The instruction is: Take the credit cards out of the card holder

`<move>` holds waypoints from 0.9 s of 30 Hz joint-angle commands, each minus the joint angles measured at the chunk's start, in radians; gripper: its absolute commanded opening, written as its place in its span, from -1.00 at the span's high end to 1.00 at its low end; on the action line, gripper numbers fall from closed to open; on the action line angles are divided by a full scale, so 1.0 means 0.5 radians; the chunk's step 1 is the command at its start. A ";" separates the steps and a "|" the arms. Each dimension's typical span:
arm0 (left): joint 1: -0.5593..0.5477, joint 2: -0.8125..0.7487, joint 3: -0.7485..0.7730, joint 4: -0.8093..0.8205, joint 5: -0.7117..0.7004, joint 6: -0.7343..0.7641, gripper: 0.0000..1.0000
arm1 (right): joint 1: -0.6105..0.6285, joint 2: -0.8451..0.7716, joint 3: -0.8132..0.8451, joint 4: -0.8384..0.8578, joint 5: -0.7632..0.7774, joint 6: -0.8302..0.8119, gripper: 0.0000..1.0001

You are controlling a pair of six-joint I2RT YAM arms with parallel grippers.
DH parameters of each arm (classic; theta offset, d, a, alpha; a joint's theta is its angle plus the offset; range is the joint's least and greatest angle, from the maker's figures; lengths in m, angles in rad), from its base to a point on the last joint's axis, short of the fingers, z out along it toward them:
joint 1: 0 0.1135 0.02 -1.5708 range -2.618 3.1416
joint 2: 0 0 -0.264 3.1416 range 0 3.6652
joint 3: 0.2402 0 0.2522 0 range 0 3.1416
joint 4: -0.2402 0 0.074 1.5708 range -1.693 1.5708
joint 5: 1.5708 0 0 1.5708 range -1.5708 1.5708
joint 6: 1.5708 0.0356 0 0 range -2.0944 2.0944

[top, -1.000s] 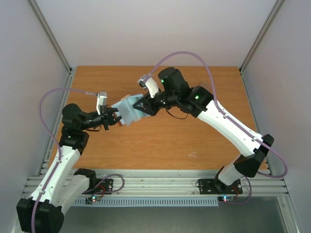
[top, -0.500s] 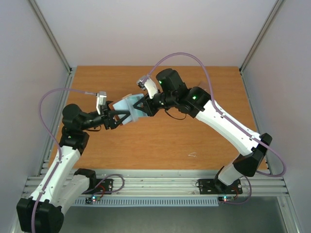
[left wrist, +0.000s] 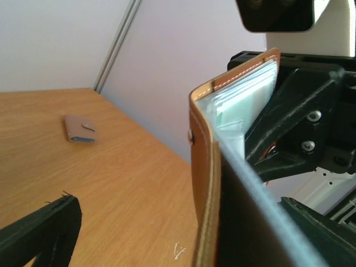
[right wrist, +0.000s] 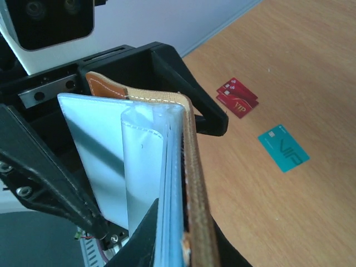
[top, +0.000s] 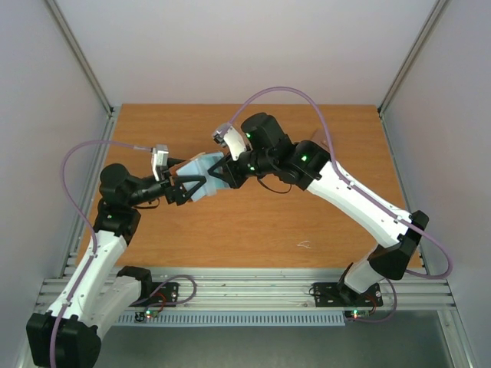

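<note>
The card holder (top: 202, 168) hangs above the table between the two arms, a tan leather cover with pale blue-grey sleeves (right wrist: 139, 161). My right gripper (right wrist: 183, 245) is shut on its right edge, one finger on each side. My left gripper (top: 193, 190) is open and straddles the holder's other end, its fingers (right wrist: 192, 89) apart from the leather. In the left wrist view the holder (left wrist: 203, 167) stands edge-on, close up, between the spread fingers (left wrist: 41, 233). Three credit cards lie on the wood, two reddish ones (right wrist: 238, 98) and a teal one (right wrist: 283, 148).
A small taupe pouch with a snap tab (left wrist: 80, 129) lies flat on the table (top: 322, 222) farther off, near the wall. A white scratch mark (top: 304, 244) shows on the wood at the front right.
My left gripper has gone from shut on the holder's near edge to wide open. My right arm has shifted slightly left with the holder.
</note>
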State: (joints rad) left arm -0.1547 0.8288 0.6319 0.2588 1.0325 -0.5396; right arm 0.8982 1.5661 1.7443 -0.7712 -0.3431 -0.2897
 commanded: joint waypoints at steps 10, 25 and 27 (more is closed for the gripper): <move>-0.007 -0.016 -0.024 0.020 -0.011 0.123 0.99 | -0.012 -0.176 -0.091 0.301 -0.308 0.013 0.58; 0.024 -0.026 -0.052 0.172 0.016 -0.062 0.99 | -0.221 -0.299 -0.238 0.191 -0.411 0.014 0.32; 0.027 -0.026 -0.054 0.169 -0.011 -0.076 0.99 | -0.220 -0.233 -0.179 0.200 -0.503 0.018 0.23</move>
State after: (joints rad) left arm -0.1459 0.8200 0.6109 0.2749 1.0245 -0.5766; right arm 0.7872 1.3937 1.6104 -0.6819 -0.5152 -0.2874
